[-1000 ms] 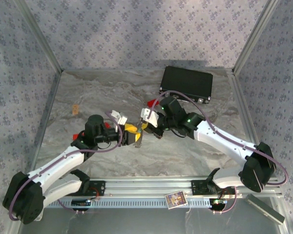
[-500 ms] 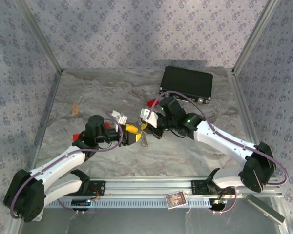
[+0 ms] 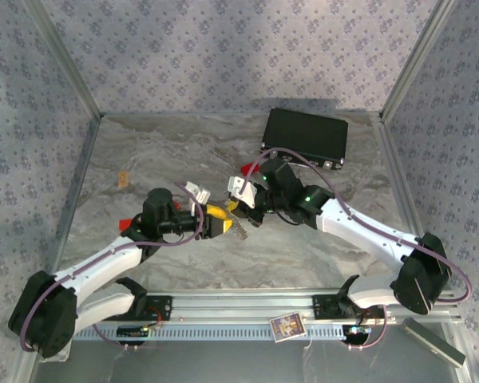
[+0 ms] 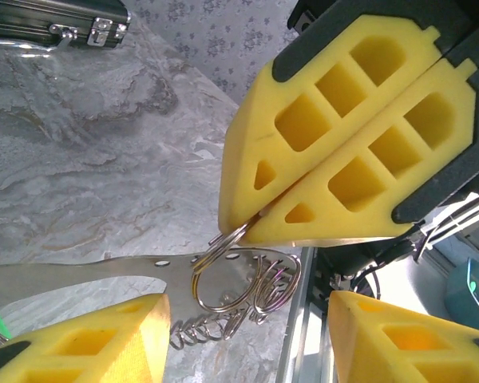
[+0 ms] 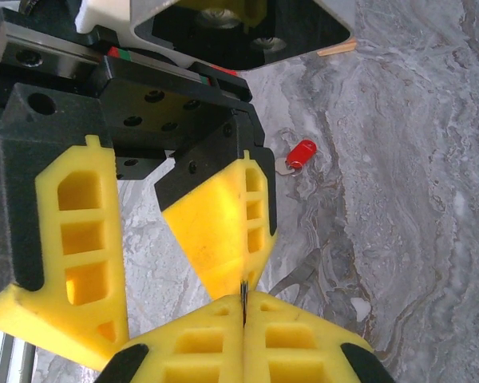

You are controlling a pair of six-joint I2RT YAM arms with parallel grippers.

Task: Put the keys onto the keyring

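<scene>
Worktop (image 3: 168, 152): marble. Left claw (image 4: 247, 309) about half open, gripping nothing. Right claw (image 5: 243, 309) fully closed, tips pinching the keyring (image 4: 243, 283), which sits between the left claw's fingers (image 4: 88, 335). Red key (image 5: 301, 153) loose, ahead of right claw, well apart.

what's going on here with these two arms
The robot is working on getting keys onto a keyring. The right end effector is shut on the edge of the keyring and holds it up off the table. The left end effector is right next to the ring with its fingers apart. A red key lies on the table, not yet on the ring.
</scene>
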